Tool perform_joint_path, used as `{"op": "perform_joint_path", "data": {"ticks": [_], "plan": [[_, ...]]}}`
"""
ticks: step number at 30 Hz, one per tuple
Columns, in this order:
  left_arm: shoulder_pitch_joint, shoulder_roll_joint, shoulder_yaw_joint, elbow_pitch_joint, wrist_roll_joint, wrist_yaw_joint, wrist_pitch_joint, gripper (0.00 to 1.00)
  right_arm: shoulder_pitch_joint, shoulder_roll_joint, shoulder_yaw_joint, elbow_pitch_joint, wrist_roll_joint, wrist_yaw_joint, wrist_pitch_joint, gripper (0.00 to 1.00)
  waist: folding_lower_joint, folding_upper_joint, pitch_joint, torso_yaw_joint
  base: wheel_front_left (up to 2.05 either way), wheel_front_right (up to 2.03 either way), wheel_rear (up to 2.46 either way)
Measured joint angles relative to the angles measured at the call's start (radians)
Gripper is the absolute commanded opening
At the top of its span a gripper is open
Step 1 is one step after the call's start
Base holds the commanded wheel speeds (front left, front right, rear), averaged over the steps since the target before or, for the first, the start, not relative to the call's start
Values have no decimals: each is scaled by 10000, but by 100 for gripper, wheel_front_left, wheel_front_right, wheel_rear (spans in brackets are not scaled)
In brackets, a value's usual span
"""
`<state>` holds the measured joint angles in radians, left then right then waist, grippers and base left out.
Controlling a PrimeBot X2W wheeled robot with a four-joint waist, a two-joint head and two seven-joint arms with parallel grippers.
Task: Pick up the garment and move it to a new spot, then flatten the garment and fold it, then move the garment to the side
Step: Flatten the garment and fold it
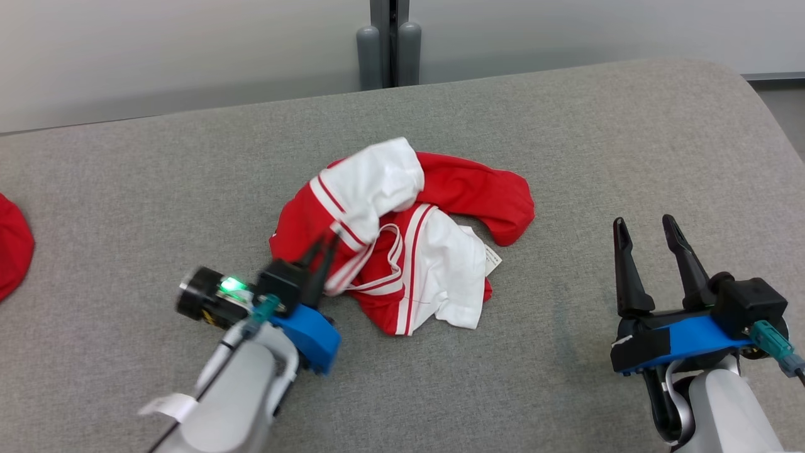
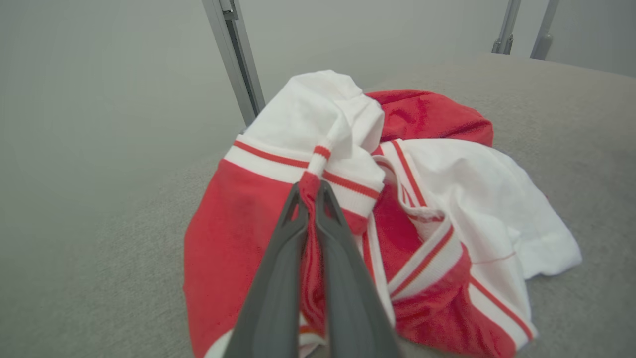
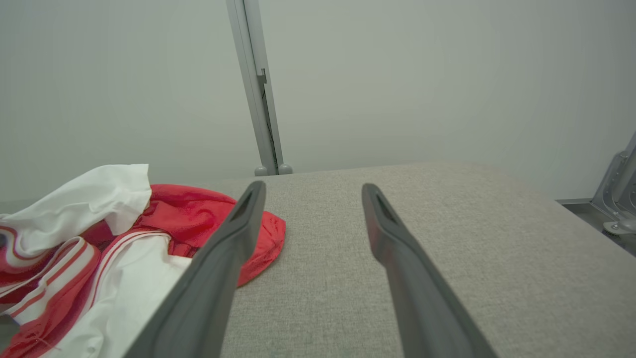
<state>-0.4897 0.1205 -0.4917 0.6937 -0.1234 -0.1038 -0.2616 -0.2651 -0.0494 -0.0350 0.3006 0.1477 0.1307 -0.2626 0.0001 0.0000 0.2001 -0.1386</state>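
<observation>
Near the ctr of the grey tabletop [image 1: 597, 138] the crumpled red-and-white jersey [image 1: 478, 189] lies heaped, L gripper [image 1: 327, 244] pinched tight on a red fold by its striped trim, prob. to lift it, while R gripper [image 1: 651, 234] sits wide open & empty nr the right edge.

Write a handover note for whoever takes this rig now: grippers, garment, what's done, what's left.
Left gripper: shut, pinching a fold of the crumpled red-and-white soft jersey beside its striped trim.
Right gripper: open, empty, off to the jersey's right and not touching it.
Jersey: bunched near the middle of the grey fabric-covered table, resting on it.
Done: grasp made.
Left: lift and move it to a new spot, flatten, fold, set aside.
</observation>
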Motion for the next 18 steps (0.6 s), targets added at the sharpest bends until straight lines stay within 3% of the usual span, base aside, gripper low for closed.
{"op": "perform_joint_path", "data": {"ticks": [7, 18], "plan": [[-351, 901, 1166, -1149, -278, 431, -2, 0, 62, 0, -86, -94, -17, 0, 0, 100, 0, 0, -96, 195, 0, 0, 0], [515, 1758, 2477, -2915, -619, 905, -2, 0, 258, 0, 15, -56, -50, 0, 2, 100, -2, 0, -477, 754, 0, 0, 0]]}}
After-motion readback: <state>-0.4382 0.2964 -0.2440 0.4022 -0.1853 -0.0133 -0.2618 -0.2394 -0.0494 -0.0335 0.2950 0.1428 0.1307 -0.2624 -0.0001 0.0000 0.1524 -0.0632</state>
